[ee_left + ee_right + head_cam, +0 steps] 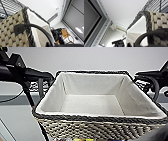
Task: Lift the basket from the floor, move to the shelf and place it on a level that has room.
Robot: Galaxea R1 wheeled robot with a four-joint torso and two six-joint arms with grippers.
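Two arms carry the basket [100, 104] raised, level and empty, before a pale wall, with shelf [11, 5] wires beside it. We judge the placing step underway; next we must find the bare tier. Each claw grips a basket handle.

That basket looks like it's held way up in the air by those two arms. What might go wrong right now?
Two risks, as guesses:
1. The basket seems to hang between the arms by its dark loop handles, one at each end. If an arm sags, it may tilt or slip off.
2. The basket blocks much of the head view, so the shelf, whose wire tier shows close beside it, is hard to judge; the basket may bump it.
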